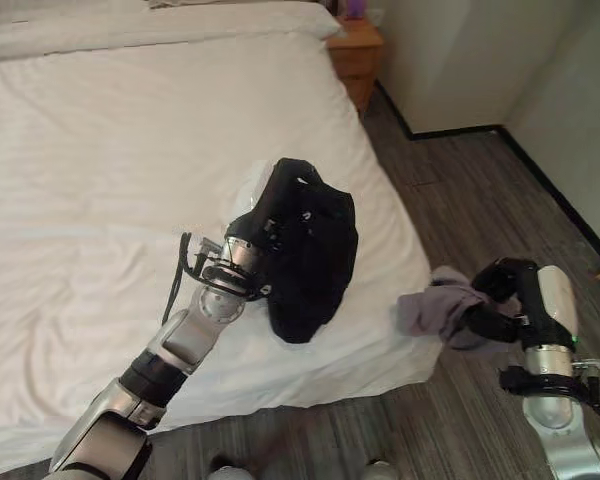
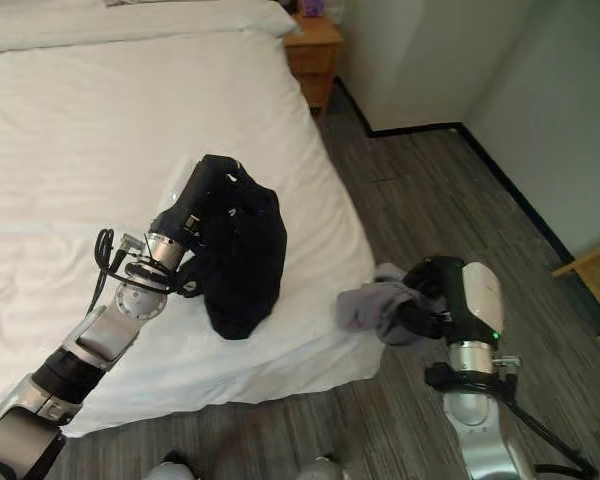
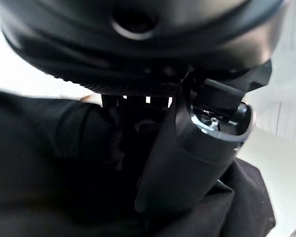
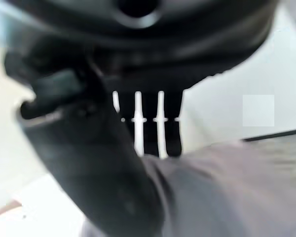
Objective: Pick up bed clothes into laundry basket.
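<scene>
The left hand (image 1: pixel 248 250) is clenched on a black garment (image 1: pixel 310 250) bunched over the near right part of the bed (image 1: pixel 80 150), while the right hand (image 1: pixel 500 300) grips a grey garment (image 1: pixel 435 308) out past the bed's corner above the floor (image 1: pixel 470 180). Both bundles hang loose, so I'd lift them well clear of the sheet before carrying; I see no laundry basket from here

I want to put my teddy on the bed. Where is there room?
The white bed is bare from the pillows down to the left hand, which grips a black garment. It is crowded at the near right corner: there the right hand holds a grey garment beside the mattress edge.
</scene>
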Tool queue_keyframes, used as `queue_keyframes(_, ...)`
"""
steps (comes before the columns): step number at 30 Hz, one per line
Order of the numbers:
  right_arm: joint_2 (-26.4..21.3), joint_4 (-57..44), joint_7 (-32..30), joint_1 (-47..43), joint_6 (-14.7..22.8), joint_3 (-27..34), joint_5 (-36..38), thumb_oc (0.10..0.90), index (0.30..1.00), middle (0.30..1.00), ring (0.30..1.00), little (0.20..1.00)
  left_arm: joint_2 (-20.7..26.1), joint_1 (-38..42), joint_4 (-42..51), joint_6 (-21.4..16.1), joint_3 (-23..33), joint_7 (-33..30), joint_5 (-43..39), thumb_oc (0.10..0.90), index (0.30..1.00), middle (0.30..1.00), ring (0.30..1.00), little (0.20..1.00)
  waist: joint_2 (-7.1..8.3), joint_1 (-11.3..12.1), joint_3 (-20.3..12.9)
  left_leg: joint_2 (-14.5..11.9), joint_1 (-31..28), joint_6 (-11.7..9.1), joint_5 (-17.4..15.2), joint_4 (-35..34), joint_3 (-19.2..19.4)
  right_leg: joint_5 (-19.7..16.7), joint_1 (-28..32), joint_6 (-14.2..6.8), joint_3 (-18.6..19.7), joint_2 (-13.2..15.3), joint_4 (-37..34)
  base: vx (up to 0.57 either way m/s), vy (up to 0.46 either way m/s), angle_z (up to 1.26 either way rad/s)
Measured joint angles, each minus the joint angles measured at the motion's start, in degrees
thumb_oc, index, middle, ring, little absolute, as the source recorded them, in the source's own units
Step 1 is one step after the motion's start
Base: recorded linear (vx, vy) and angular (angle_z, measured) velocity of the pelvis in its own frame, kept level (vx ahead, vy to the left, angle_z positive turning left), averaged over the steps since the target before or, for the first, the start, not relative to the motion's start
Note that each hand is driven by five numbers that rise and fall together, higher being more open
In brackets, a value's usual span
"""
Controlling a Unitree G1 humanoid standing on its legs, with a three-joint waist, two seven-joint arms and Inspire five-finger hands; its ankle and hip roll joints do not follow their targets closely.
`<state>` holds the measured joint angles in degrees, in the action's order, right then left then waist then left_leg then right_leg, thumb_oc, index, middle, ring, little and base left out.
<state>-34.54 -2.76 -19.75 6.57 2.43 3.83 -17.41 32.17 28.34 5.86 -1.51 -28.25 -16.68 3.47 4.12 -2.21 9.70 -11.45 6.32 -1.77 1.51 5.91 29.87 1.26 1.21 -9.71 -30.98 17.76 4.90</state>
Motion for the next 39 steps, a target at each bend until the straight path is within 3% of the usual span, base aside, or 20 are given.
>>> queue_keyframes(1,2.9,1.2,0.9,-13.5,-0.5,-11.4,-5.3,0.400,0.300,0.300,0.300,0.300,0.5,-11.4,9.7,-2.4,8.5,-0.3,0.8,0.400,0.300,0.300,0.300,0.300,-3.09,1.4,0.9,-6.7,-4.1,-1.7,5.3,-0.3,15.8,1.0,-7.0,2.3,3.5,-4.7,5.1,-0.29,-0.680,-2.92)
queue_keyframes(4,2.7,-0.5,2.1,-8.8,2.5,-17.8,-11.4,0.400,0.300,0.300,0.300,0.300,-4.2,-17.1,6.5,-1.7,7.3,1.5,1.1,0.400,0.300,0.300,0.300,0.300,-2.41,2.5,1.0,-14.5,-9.8,-5.4,4.4,4.3,18.0,-0.1,5.1,5.0,4.8,-10.3,-3.9,-0.05,-0.372,-1.49)
queue_keyframes(5,1.1,0.4,1.8,-9.1,2.2,-14.4,-12.4,0.400,0.300,0.300,0.300,0.300,-5.7,-16.5,6.4,-2.2,7.8,1.0,1.1,0.400,0.300,0.300,0.300,0.300,-4.17,2.1,0.3,-14.8,-7.6,-6.3,8.3,0.5,16.0,0.5,4.3,5.5,5.1,-11.7,-4.6,-0.07,-0.880,-0.44)
queue_keyframes(6,-0.2,2.8,1.3,-8.8,2.6,-12.1,-13.5,0.400,0.300,0.300,0.300,0.300,-8.4,-17.3,6.5,-2.1,7.3,-0.3,-0.1,0.400,0.300,0.300,0.300,0.300,-6.59,1.3,0.3,-15.5,-5.5,-9.2,19.4,3.1,8.8,2.1,1.0,7.8,5.0,-12.6,-0.2,-0.02,-0.837,-1.80)
queue_keyframes(7,5.4,6.9,-0.1,-8.7,2.2,-11.4,-14.4,0.400,0.300,0.300,0.300,0.300,-9.3,-22.6,7.9,-2.5,8.4,-3.2,-2.7,0.400,0.300,0.300,0.300,0.300,-5.55,4.7,-0.4,-17.1,-6.0,-9.0,23.3,8.0,-3.1,5.7,-5.7,15.1,0.1,-12.1,11.3,-0.13,-0.458,-3.28)
queue_keyframes(8,8.9,7.8,-0.1,-4.9,-1.0,-12.6,-14.3,0.400,0.300,0.300,0.300,0.300,-9.7,-23.8,5.7,-1.9,9.0,-4.1,-5.3,0.400,0.300,0.300,0.300,0.300,1.24,7.9,0.6,-15.0,-4.9,-3.7,28.1,19.0,-11.1,-0.8,-3.8,22.8,5.6,-16.8,0.9,-0.14,-0.563,-3.70)
queue_keyframes(9,4.4,7.8,0.0,-3.6,-2.2,-14.7,-14.5,0.400,0.300,0.300,0.300,0.300,-11.6,-20.2,-0.5,-0.8,6.9,-3.5,-6.0,0.400,0.300,0.300,0.300,0.300,1.53,5.6,0.3,-9.6,-1.9,-4.8,19.2,30.5,-23.2,-0.5,0.1,19.8,6.9,-15.9,-3.6,-0.09,-0.471,-2.67)
queue_keyframes(11,-0.2,5.8,-0.8,-4.3,-2.6,-14.7,-14.6,0.400,0.300,0.300,0.300,0.300,-13.3,-14.7,-1.6,-0.6,2.9,-2.9,-6.9,0.400,0.300,0.300,0.300,0.300,2.26,2.5,0.5,1.5,3.8,-1.4,20.7,48.1,-31.4,0.3,-2.9,21.6,10.9,-13.6,-1.3,0.04,-0.307,-0.81)
queue_keyframes(13,-0.7,4.4,-0.7,-11.6,-2.4,-16.0,-14.8,0.400,0.300,0.300,0.300,0.300,-15.0,-8.5,1.1,-2.7,-3.0,-1.9,-8.5,0.400,0.300,0.300,0.300,0.300,0.43,2.4,2.4,17.5,13.2,-2.8,2.6,69.7,-33.2,-3.1,-1.7,19.0,19.9,-14.6,-5.3,0.30,-0.060,-1.48)
queue_keyframes(15,-0.9,4.2,-0.8,-12.1,-2.2,-17.4,-14.8,0.400,0.300,0.300,0.300,0.300,-17.3,-7.4,1.0,-3.5,-3.5,-1.3,-10.2,0.400,0.300,0.300,0.300,0.300,-1.26,2.5,2.7,16.9,16.1,-0.6,-2.9,59.2,-28.9,-1.7,0.2,17.7,23.0,-17.1,-6.0,0.30,0.079,-1.19)
queue_keyframes(18,-1.4,5.4,-1.4,-13.0,-2.1,-19.2,-15.1,0.400,0.300,0.300,0.300,0.300,-19.5,-8.7,0.0,-6.3,-3.3,-1.0,-12.6,0.400,0.300,0.300,0.300,0.300,-6.66,6.0,2.0,15.4,17.1,1.7,-3.2,15.9,-24.6,3.1,1.1,8.1,25.5,-20.9,-6.3,0.44,0.041,-1.45)
queue_keyframes(19,-2.1,5.8,-1.3,-13.0,-2.0,-19.9,-15.3,0.400,0.300,0.300,0.300,0.300,-19.6,-9.2,-0.1,-6.3,-3.2,-1.1,-13.0,0.400,0.300,0.300,0.300,0.300,-7.43,7.9,2.4,14.9,15.9,2.3,-2.4,8.9,-23.8,4.6,0.3,7.8,25.4,-21.8,-4.2,0.19,-0.043,-1.61)
queue_keyframes(21,-3.1,5.7,-1.0,-9.3,-1.9,-21.6,-16.1,0.400,0.300,0.300,0.300,0.300,-17.5,-11.0,-0.5,-6.0,-3.5,-1.1,-13.6,0.400,0.300,0.300,0.300,0.300,-7.21,8.1,1.9,14.7,13.4,3.7,0.7,1.2,-21.0,3.1,4.7,17.6,24.3,-24.5,-5.6,0.30,-0.086,-0.95)
queue_keyframes(23,-2.4,5.8,-0.7,-6.7,-2.2,-21.7,-16.1,0.400,0.300,0.300,0.300,0.300,-16.8,-11.4,-1.1,-6.0,-3.9,-1.1,-13.5,0.400,0.300,0.300,0.300,0.300,-4.74,7.4,2.1,17.5,11.9,6.0,1.2,2.8,-20.8,4.8,7.2,17.0,25.4,-24.4,-5.8,0.33,-0.126,-0.32)
queue_keyframes(24,-2.0,6.4,-0.5,-5.8,-2.3,-22.2,-16.1,0.400,0.300,0.300,0.300,0.300,-16.3,-11.7,-1.5,-5.7,-4.0,-1.3,-13.6,0.400,0.300,0.300,0.300,0.300,-2.21,6.9,2.2,19.4,9.6,7.2,1.5,2.4,-20.9,5.7,8.3,15.4,25.6,-24.5,-5.4,0.23,-0.089,-0.38)
queue_keyframes(26,-1.8,6.8,-0.3,-4.3,-2.6,-22.6,-16.1,0.400,0.300,0.300,0.300,0.300,-15.8,-12.3,-1.9,-5.5,-4.9,-1.7,-13.5,0.400,0.300,0.300,0.300,0.300,-3.39,6.7,1.7,18.6,3.2,13.6,4.6,-2.5,-20.2,8.3,5.2,10.5,26.3,-29.4,4.8,0.25,-0.091,-0.53)
queue_keyframes(27,0.9,7.2,-0.3,-3.7,-3.0,-22.6,-16.1,0.400,0.300,0.300,0.300,0.300,-14.4,-12.0,-3.2,-5.4,-5.6,-1.9,-13.5,0.400,0.300,0.300,0.300,0.300,-1.90,6.9,2.3,16.6,-0.9,12.8,8.3,-7.7,-23.7,10.4,-3.2,1.2,24.5,-29.1,23.7,0.16,-0.078,-0.23)
queue_keyframes(32,1.0,4.5,-0.4,-3.9,-2.6,-20.8,-16.1,0.400,0.300,0.300,0.300,0.300,-15.3,-11.1,-3.7,-2.7,-6.9,-3.7,-11.6,0.400,0.300,0.300,0.300,0.300,-4.87,1.1,5.1,14.3,-5.1,10.7,5.2,-8.2,-30.7,11.5,-18.2,-1.0,26.7,-17.2,44.1,0.27,0.029,0.48)
queue_keyframes(35,0.8,5.2,0.2,-6.5,-2.4,-22.3,-16.3,0.400,0.300,0.300,0.300,0.300,-15.2,-6.0,-8.1,-1.8,-6.9,-4.1,-6.7,0.400,0.300,0.300,0.300,0.300,-9.26,0.7,7.4,9.5,-7.5,8.1,-0.3,-6.1,-34.2,8.9,-22.4,0.5,26.6,-9.8,20.6,0.46,-0.170,0.46)
queue_keyframes(39,1.4,5.8,0.9,-6.5,-1.8,-23.2,-16.5,0.400,0.300,0.300,0.300,0.300,-13.7,-5.8,-10.8,-1.2,-1.3,-4.2,-2.8,0.400,0.300,0.300,0.300,0.300,-5.29,-0.3,6.3,7.5,-11.3,0.5,-5.3,-7.3,-37.2,1.1,-20.0,-2.0,24.0,-3.2,-2.9,0.50,-0.240,0.72)
